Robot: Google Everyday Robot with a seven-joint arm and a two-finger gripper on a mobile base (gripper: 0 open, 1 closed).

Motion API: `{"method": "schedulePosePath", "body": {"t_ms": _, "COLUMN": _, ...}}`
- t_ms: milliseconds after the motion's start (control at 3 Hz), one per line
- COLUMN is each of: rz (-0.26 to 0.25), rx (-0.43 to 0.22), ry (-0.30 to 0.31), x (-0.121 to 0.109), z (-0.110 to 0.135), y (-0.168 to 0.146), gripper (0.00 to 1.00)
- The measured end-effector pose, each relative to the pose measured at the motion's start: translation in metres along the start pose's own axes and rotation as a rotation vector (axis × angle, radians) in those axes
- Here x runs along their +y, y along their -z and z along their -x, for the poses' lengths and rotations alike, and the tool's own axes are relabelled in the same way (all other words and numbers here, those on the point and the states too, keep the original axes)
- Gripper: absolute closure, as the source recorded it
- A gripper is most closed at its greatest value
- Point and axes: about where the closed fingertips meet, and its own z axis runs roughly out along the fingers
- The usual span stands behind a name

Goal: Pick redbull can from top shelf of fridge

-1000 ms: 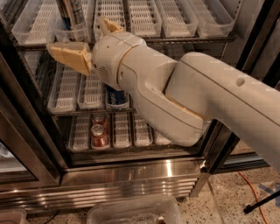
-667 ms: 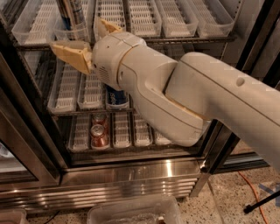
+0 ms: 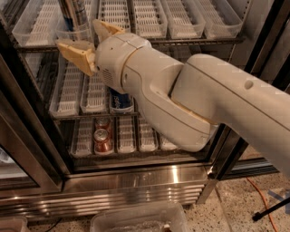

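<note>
The redbull can [image 3: 74, 13], slim, blue and silver, stands upright in a clear lane tray on the top shelf [image 3: 149, 20] of the fridge [image 3: 136, 183], at the upper left; its top is cut off by the frame edge. My gripper [image 3: 77, 32] is open, with tan fingers [image 3: 78, 53] spread just in front of and slightly below the can. One finger is left of and below the can, the other to its right. The fingers hold nothing. My bulky white arm covers the middle and right of the view.
A blue Pepsi can [image 3: 121, 100] stands on the middle shelf, partly behind my arm. Two red cans [image 3: 103, 139] sit on the bottom shelf. A clear plastic bin [image 3: 136, 219] lies on the floor in front. An orange cable [image 3: 260, 195] runs at the right.
My gripper has closed slightly but not moved. The fingers stay open. The cans have not moved.
</note>
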Motion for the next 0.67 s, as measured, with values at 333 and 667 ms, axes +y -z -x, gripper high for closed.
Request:
{"method": "schedulePosePath", "body": {"t_ms": 333, "rz": -0.005, "rx": 0.005, "ry": -0.007, "x": -0.0016, "z": -0.0027, "y": -0.0018, "gripper": 0.32}}
{"method": "schedulePosePath", "body": {"t_ms": 667, "rz": -0.004, "rx": 0.003, "ry": -0.022, "x": -0.0058, "z": -0.0069, "y": -0.0072, "gripper": 0.3}}
